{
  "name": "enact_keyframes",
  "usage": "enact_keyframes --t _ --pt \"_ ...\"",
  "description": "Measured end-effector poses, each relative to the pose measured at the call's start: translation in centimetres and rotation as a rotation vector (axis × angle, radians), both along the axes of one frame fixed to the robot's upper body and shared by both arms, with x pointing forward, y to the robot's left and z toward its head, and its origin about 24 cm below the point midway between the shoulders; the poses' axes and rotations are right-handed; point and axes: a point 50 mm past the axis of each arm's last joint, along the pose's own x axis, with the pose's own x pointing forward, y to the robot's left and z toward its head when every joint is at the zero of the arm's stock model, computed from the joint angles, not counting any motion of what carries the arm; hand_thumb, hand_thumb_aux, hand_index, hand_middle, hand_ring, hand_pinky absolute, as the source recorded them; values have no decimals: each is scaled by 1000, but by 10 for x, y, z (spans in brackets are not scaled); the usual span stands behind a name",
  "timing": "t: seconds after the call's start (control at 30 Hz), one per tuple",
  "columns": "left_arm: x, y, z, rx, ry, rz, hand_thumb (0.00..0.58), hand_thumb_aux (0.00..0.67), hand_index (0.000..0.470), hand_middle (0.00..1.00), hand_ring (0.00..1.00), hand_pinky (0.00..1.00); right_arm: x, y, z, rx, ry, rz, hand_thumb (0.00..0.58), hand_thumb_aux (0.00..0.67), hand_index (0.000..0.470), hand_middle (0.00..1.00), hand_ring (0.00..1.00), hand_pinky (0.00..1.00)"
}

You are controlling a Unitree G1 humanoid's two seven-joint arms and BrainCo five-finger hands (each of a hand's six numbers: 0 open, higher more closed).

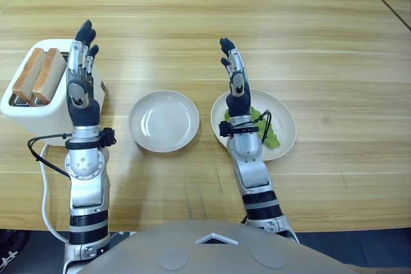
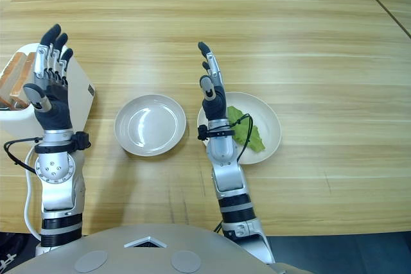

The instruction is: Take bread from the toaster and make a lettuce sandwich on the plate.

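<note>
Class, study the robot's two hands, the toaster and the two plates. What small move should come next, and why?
Probably the left hand should shift left over the toaster and close on one of the bread slices. It is open, holds nothing and is right beside the toaster. Both slices stand in the slots, and the middle plate is bare.

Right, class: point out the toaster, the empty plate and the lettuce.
toaster (image 1: 33,117), left eye view, on its white front wall.
empty plate (image 1: 164,120), left eye view, on its bare middle.
lettuce (image 2: 253,138), right eye view, on the leaf's middle.
</note>
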Motion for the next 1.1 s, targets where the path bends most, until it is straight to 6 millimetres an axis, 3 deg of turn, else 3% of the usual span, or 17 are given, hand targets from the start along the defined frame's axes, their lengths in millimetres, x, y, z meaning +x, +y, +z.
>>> enact_keyframes --t 0.37,0.43,0.47,0.6,0.7,0.77,0.83,0.87,1.0,1.1 --pt "0 -10 -8 -102 41 -63 0 0 0 0 0 0 -1 0 4 23 -20 6 0 0 0 0 0 0" --pt "-3 -1 4 -83 3 -41 0 0 0 0 0 0 -1 -1 4 24 -25 6 0 0 0 0 0 0" --pt "-4 7 13 -33 -33 -10 0 0 0 0 0 0 -1 -1 5 25 -29 5 0 0 0 0 0 0" --pt "-16 73 78 488 -216 340 0 0 0 0 0 0 -2 -1 6 25 -42 8 0 0 0 0 0 0" --pt "-32 96 117 967 -322 513 0 0 0 0 0 0 -2 -1 7 25 -47 5 0 0 0 0 0 0" --pt "-29 111 108 1262 -204 479 0 0 0 0 0 0 -2 -2 6 25 -49 -3 0 0 0 0 0 0" --pt "-26 130 90 1361 -61 485 0 0 0 0 0 0 -3 -2 6 25 -48 -6 0 0 0 0 0 0" --pt "-28 153 77 1436 75 523 0 0 0 0 0 0 -3 -2 5 24 -46 -7 0 0 0 0 0 0" --pt "-36 198 63 1442 318 631 0 0 0 0 0 0 -4 -2 4 20 -43 -6 0 0 0 0 0 0" --pt "-34 207 38 1440 438 561 0 0 0 0 0 0 -4 -2 4 17 -42 -6 0 0 0 0 0 0"
